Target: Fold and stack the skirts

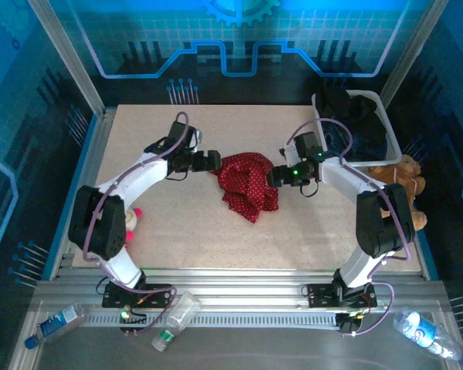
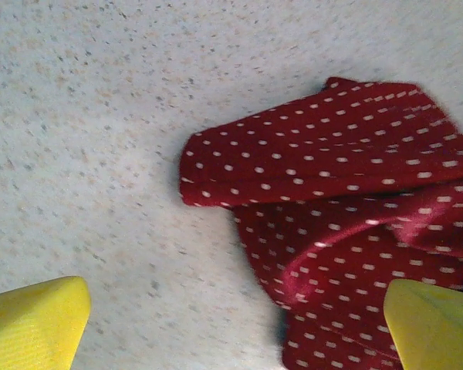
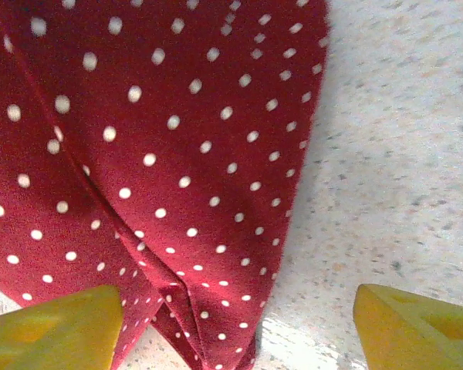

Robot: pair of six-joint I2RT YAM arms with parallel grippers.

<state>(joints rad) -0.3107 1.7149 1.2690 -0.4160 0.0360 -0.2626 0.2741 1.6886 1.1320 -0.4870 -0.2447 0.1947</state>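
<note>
- Broadly, the speckled beige tabletop (image 1: 177,231) offers flat, open room around the centre of the overhead view, so the fold is best made right there rather than near the edges.
- The red cloth skirt with small white dots (image 1: 247,183) lies crumpled at the middle of that view, between the two arms, its layers bunched over one another. By my judgement it needs spreading flat before any clean fold.
- The white plastic basket (image 1: 382,116) in the upper right holds dark cloth (image 1: 347,108), probably more skirts, which can wait until the red one is folded.
- The left gripper (image 1: 213,162) sits just beside the skirt's left edge, jaws spread wide and holding nothing. In its wrist view one yellow finger (image 2: 38,324) is over bare table at lower left, and the other is over cloth at lower right. A good pinch would take the rounded corner at mid-frame, one layer only.
- The right gripper (image 1: 273,177) hangs over the skirt's right edge, fingers parted with nothing clamped. Its wrist view shows a crease (image 3: 131,223) running toward the bottom centre. Gripping the hem edge, level with the left side, should let both arms pull outward evenly.
</note>
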